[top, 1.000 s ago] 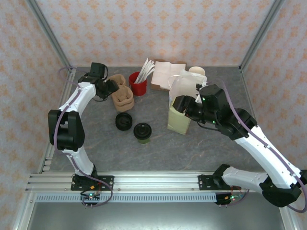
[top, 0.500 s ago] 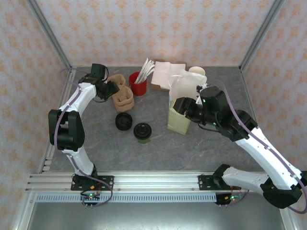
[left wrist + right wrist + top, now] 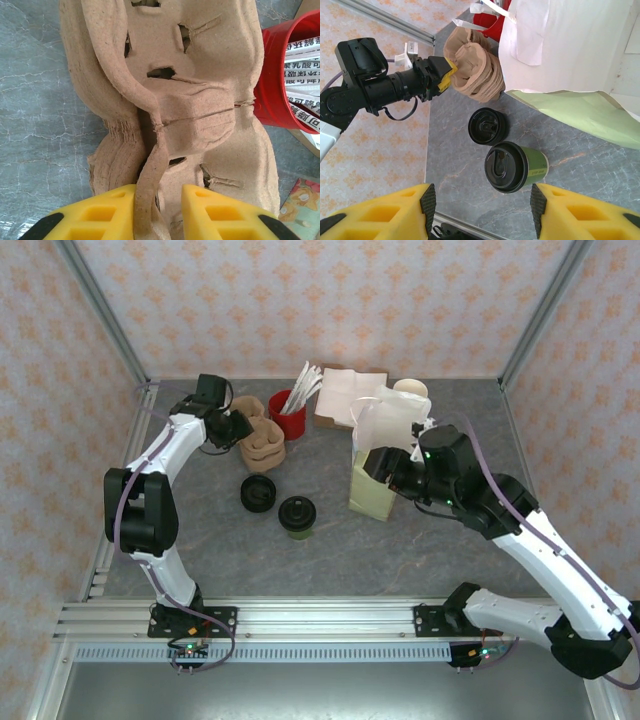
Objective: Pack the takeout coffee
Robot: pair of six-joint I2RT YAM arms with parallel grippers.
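The takeout coffee [image 3: 297, 517], a green paper cup with a black lid, stands mid-table. In the right wrist view the coffee [image 3: 516, 167] sits above the wide-apart fingers of my right gripper [image 3: 481, 205]. That right gripper [image 3: 373, 462] hangs open and empty beside the bag [image 3: 372, 498], green below and white above. My left gripper [image 3: 238, 427] is at the stack of brown pulp cup carriers [image 3: 260, 443]. An upright carrier rim [image 3: 150, 175] stands between the narrow fingers of the left gripper [image 3: 159, 195], touching the left one, with a gap to the right one.
A pile of black lids [image 3: 258, 493] lies just left of the coffee. A red cup of wrapped sticks [image 3: 287, 416] stands next to the carriers. White napkins on a brown box [image 3: 345, 395] and a cream cup stack [image 3: 411, 390] sit behind the bag.
My left gripper's fingers have drawn closer together round the carrier rim, and the carrier stack has shifted slightly right. The right arm has barely moved.
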